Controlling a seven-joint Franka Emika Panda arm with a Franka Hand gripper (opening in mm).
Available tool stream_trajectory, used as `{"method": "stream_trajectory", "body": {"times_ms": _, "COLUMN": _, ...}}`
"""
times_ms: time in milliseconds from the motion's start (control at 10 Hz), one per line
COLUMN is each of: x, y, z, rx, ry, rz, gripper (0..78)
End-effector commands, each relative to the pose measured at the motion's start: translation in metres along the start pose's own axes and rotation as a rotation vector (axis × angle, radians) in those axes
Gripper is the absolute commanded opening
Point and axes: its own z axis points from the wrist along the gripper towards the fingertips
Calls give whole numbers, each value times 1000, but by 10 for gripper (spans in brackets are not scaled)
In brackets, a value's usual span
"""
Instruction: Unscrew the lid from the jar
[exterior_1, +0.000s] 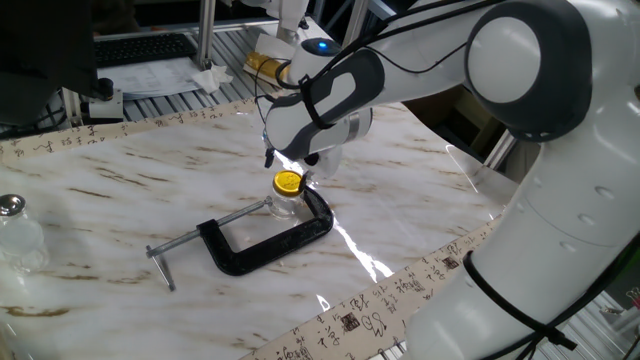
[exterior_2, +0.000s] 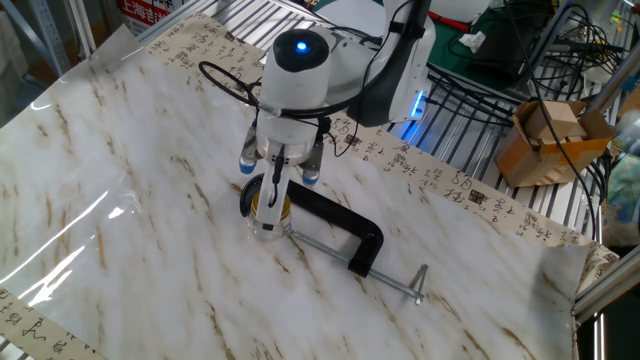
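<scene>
The jar (exterior_1: 284, 205) stands near the middle of the marble-patterned worktop (exterior_1: 120, 210), held in the mouth of a black C-clamp (exterior_1: 270, 245) that lies flat, its screw rod and crossbar handle (exterior_1: 165, 262) reaching away toward the worktop's near edge. The lid (exterior_1: 288, 182) is yellow and sits on top of the jar, level and closed down on the glass. The hand (exterior_2: 279, 185) hangs straight above it from the white arm, wrist pointing down, a blue light glowing on the joint above. Its fingers (exterior_2: 276, 190) are spread to either side of the cap, the outer ones clear of the ribbed rim, but whether the pad of the one reaching down at the lid touches it cannot be told in either view; the hand looks released, not clenched. At the far left edge of the worktop stands a larger glass vessel (exterior_1: 18, 235) with a silver top, well apart from the clamp. A strip of printed tape (exterior_2: 440, 180) borders the worktop.
</scene>
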Motion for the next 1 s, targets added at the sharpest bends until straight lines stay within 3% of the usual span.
{"method": "stream_trajectory", "body": {"times_ms": 100, "x": 0, "y": 1, "z": -1, "rx": 25, "ry": 26, "rz": 13, "gripper": 774}}
{"method": "stream_trajectory", "body": {"times_ms": 400, "x": 0, "y": 1, "z": -1, "rx": 65, "ry": 56, "rz": 19, "gripper": 774}}
{"method": "stream_trajectory", "body": {"times_ms": 1000, "x": 0, "y": 1, "z": -1, "rx": 52, "ry": 54, "rz": 33, "gripper": 774}}
